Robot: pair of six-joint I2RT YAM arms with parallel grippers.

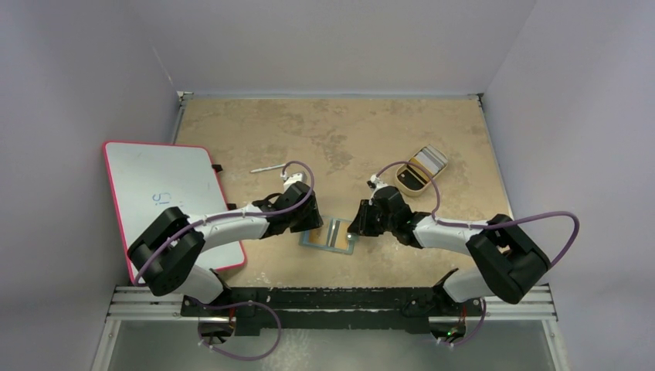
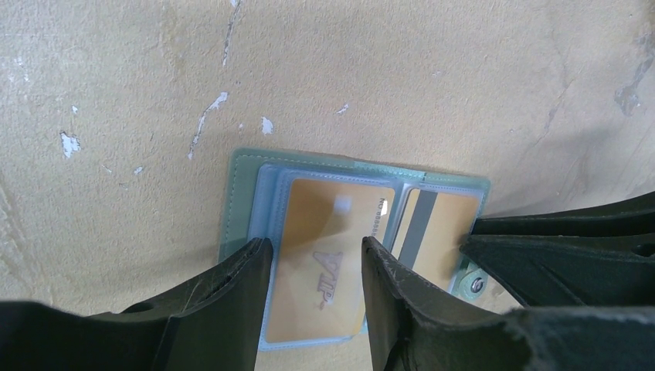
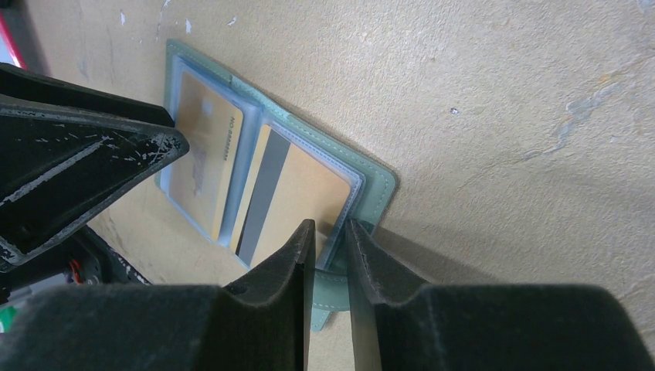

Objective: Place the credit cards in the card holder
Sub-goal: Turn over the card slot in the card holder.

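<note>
Two yellow-orange cards [image 3: 205, 154] sit in the clear pockets of the open wallet [image 2: 239, 193] on the table [image 1: 332, 131]. My left gripper [image 2: 317, 247] is partly open over it. The right gripper [image 3: 330, 226] is narrowed at its edge, and I can't tell if it pinches.

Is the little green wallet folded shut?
No, the card holder lies open flat on the table, with two yellow-orange cards showing in its clear pockets.

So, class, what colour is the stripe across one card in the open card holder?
Dark grey stripe; right wrist view shows it best.
</note>
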